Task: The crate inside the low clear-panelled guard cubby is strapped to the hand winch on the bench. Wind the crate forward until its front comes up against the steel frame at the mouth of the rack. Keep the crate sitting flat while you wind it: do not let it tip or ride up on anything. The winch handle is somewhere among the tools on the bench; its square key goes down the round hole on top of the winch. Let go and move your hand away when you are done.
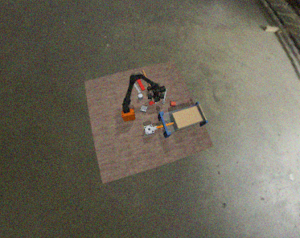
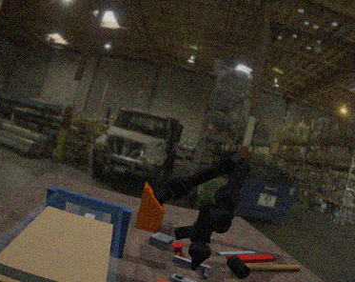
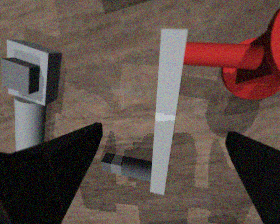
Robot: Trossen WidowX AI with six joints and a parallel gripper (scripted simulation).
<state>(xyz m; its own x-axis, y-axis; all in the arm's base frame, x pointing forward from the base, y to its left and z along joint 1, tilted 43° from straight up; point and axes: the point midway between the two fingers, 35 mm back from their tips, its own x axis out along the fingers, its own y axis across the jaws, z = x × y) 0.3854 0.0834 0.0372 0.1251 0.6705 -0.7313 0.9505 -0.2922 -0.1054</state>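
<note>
The black parallel-jaw gripper (image 3: 161,150) is hanging low over the wooden bench (image 1: 112,161), its fingers spread to nearly their full width and gripping nothing. Directly between the two dark fingertips, a flat grey metal crank handle with a short dark stub at its near end (image 3: 163,120) is lying on the boards. At its far end, to the right, a red peg-shaped knob with a round head (image 3: 251,60) forms its grip; to the left, a grey socket tool with a square head (image 3: 28,85) is lying. Farther off, the tan flat-topped crate (image 1: 186,116) is sitting inside the blue-framed guard cubby (image 1: 163,125), an orange strap (image 1: 165,126) linking it to the white hand winch (image 1: 150,129).
</note>
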